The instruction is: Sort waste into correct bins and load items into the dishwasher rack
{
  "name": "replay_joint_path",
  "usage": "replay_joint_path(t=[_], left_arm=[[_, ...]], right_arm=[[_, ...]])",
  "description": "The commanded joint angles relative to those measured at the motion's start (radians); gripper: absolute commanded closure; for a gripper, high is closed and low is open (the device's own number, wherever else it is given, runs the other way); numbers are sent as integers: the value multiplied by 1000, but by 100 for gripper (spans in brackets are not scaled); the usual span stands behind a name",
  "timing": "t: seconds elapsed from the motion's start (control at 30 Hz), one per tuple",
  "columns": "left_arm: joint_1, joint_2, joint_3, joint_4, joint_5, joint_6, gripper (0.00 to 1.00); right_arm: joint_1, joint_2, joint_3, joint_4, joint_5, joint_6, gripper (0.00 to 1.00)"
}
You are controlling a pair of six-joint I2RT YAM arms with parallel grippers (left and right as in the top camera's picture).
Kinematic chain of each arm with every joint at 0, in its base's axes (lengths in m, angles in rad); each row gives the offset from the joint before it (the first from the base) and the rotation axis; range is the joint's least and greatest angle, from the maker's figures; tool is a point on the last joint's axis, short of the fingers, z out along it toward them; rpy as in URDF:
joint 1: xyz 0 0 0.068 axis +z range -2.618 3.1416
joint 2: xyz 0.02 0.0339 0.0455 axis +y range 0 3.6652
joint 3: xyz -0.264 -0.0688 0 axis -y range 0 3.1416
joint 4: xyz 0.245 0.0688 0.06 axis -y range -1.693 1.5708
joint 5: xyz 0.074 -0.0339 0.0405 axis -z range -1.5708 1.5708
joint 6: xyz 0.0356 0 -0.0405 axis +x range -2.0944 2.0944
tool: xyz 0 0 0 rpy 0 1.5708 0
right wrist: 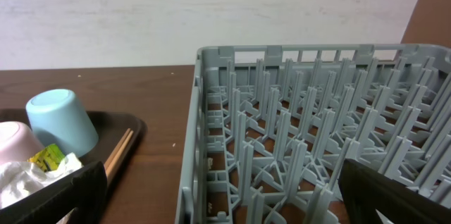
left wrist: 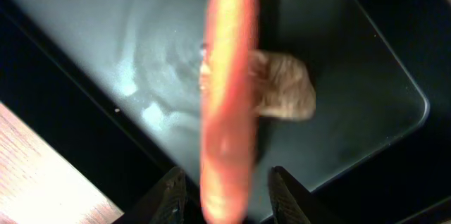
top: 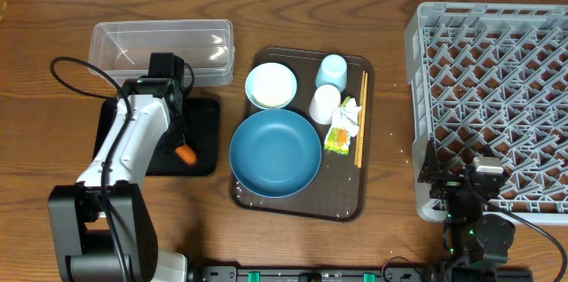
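In the left wrist view the orange carrot (left wrist: 227, 97) hangs blurred between my left gripper's (left wrist: 227, 197) fingers, with a gap on each side, so the jaws stand open. Below it lies the black tray bin (left wrist: 127, 34) with a brown food lump (left wrist: 285, 86) in it. From overhead the carrot (top: 185, 153) shows at the black tray's (top: 202, 118) right edge, under the left gripper (top: 177, 136). The clear tub (top: 160, 47) sits just behind. My right gripper (top: 463, 176) is open and empty over the near left corner of the grey rack (top: 497, 87).
A dark-brown serving tray (top: 355, 207) holds the blue plate (top: 275, 153), small bowl (top: 271, 85), pale-blue cup (top: 331, 71), whitish cup (top: 325, 103), tissue (top: 348, 115), green-yellow wrapper (top: 337, 140) and chopsticks (top: 362, 118). The rack (right wrist: 296, 111) fills the right side.
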Motion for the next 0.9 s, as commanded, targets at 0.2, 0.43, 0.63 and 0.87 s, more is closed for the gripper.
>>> replay_joint_path(t=[0.2,0.43,0.63,0.87], left_arm=[[4,0,-5,-13,-8,26,60],[2,-125,6,-35,84,96,60],[-59,-348,10,33,267,243,56],[-323,-488,10,193,302,436,18]], right_arm=[[-6,-5,-2,-3,-1,-10,1],[-6,-5,-2,-3,-1,-10,1],[-6,-5,-2,-3,-1,-10,1],[-6,-5,-2,-3,-1,-10,1]])
